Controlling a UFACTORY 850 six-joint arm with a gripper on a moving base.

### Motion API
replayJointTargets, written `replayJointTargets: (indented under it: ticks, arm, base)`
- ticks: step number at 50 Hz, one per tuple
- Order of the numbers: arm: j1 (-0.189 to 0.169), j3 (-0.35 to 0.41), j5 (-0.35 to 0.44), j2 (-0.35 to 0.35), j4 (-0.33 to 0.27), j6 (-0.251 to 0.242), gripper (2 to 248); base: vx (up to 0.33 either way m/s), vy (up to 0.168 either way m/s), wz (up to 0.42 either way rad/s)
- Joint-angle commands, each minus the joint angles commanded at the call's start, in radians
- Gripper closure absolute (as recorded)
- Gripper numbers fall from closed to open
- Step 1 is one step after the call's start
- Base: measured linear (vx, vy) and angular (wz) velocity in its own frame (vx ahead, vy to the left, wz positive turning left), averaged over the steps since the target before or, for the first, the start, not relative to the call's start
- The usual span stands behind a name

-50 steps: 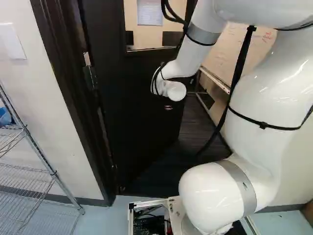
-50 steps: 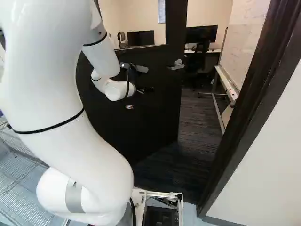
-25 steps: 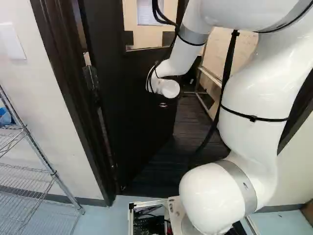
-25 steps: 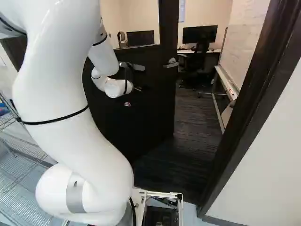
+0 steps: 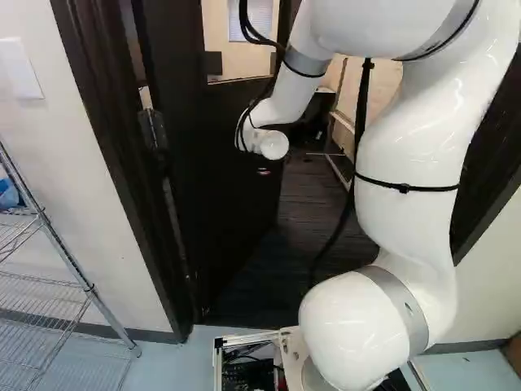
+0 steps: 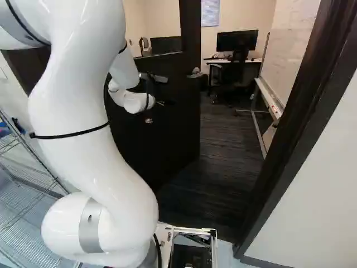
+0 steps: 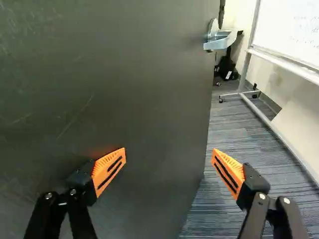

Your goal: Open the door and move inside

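Note:
The dark door (image 5: pixel 232 179) stands partly open, swung into the room beyond, with its window high up. In the right base view my gripper (image 6: pixel 162 103) is at the door's face, largely hidden by the white wrist. Seen from the wrist, the gripper (image 7: pixel 169 155) has its fingers wide apart, one in front of the door panel (image 7: pixel 129 74), the other past its free edge, over the carpet. Whether either touches the door I cannot tell. A silver lever handle (image 7: pixel 219 39) sits farther ahead near that edge, out of the fingers' reach.
The dark door frame (image 6: pixel 301 128) rises at the right, its hinge side (image 5: pixel 122 163) at the left. Beyond lie dark carpet (image 6: pixel 223 162), a whiteboard on a stand (image 6: pixel 290 56), and a desk with a monitor (image 6: pixel 237 41) and chair. A wire shelf (image 5: pixel 61 269) stands at the left.
The door has swung farther open, away from the base, widening the gap at its free edge. My arm has reached forward and leftward along with it. The base has not moved.

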Motion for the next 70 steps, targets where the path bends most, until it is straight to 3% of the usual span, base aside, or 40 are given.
replayJointTargets:
  ticks: [70]
  arm:
    - [0.087, -0.252, 0.000, -0.205, -0.055, 0.000, 3]
  base:
    - [0.000, 0.000, 0.000]
